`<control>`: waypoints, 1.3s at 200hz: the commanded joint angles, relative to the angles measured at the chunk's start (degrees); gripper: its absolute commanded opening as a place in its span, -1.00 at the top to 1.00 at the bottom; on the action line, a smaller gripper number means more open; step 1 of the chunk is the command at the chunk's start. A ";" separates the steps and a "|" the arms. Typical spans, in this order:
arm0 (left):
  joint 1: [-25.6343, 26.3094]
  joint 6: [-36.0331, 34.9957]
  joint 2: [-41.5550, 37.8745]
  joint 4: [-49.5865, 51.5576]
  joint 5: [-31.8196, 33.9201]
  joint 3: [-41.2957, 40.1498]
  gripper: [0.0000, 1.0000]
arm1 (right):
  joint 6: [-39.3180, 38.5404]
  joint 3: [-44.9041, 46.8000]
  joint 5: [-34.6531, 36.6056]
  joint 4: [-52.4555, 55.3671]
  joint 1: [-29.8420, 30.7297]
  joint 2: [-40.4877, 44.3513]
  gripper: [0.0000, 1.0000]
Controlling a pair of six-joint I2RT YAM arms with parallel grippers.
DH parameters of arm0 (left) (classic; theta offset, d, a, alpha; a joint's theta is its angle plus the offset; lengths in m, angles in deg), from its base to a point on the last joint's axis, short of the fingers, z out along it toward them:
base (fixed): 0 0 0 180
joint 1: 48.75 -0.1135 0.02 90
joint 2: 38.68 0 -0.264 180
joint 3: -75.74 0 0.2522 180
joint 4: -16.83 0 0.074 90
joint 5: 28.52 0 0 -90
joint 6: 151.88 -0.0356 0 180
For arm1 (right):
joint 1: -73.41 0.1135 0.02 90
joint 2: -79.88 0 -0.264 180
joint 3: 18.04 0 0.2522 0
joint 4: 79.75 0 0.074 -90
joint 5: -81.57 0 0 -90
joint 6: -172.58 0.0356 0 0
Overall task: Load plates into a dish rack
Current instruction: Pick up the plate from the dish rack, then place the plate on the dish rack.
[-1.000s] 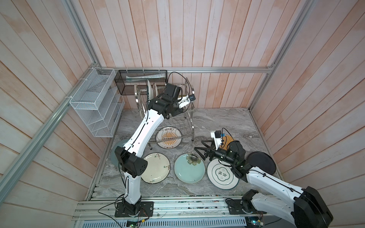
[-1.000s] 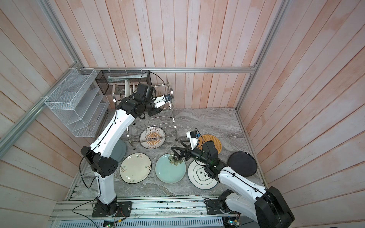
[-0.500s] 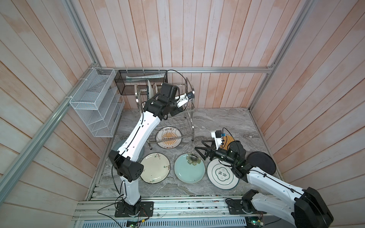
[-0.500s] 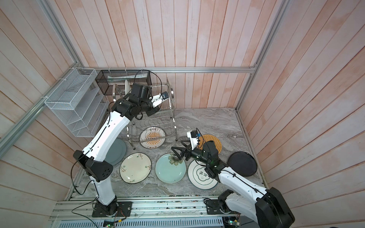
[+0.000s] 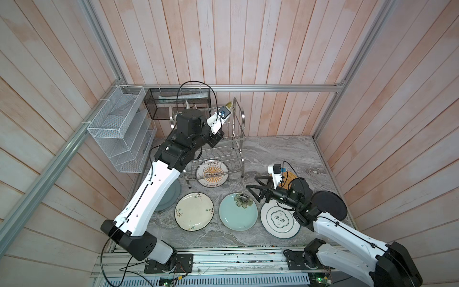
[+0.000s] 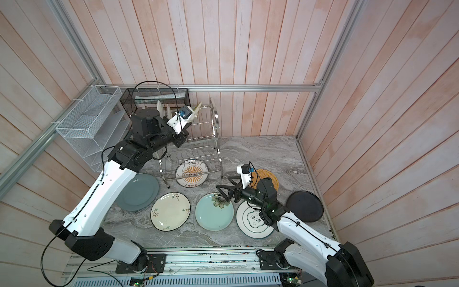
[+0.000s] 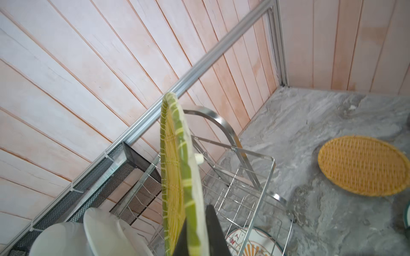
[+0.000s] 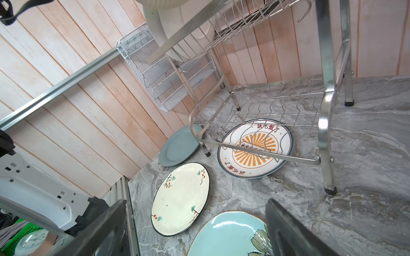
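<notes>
One dish rack [image 7: 231, 134] stood at the back, just left of centre. Seven plates lay flat on the tabletop [image 5: 285, 151]: grey [image 5: 172, 195], cream floral [image 5: 194, 211], pale blue [image 5: 238, 213], lettered white [image 5: 279, 221], black [image 5: 329, 205], woven orange [image 6: 269, 179], and sunburst [image 5: 212, 172] under the rack. Two white plates [image 7: 104, 232] stood upright in its upper tier. The left jaws clenched the rim of the woven yellow plate [image 7: 175, 166], held on edge above that tier. The right jaws gaped empty over the pale blue plate's far edge.

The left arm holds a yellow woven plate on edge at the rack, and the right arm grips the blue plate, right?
No: the right tool is open and empty, near the blue plate; the right wrist view shows it. The left tool does hold the yellow plate at the rack.
</notes>
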 commanded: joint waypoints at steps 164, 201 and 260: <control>13.47 42.25 17.05 -27.40 34.91 5.32 1.00 | -0.18 2.57 2.62 5.46 -0.20 10.15 -0.96; 14.98 38.76 20.68 -27.81 40.81 8.49 1.00 | -0.32 3.11 2.57 5.79 -0.20 11.05 -0.95; 14.85 32.68 23.14 -28.06 45.31 13.16 1.00 | -0.10 3.34 2.13 5.88 -0.25 11.31 -0.95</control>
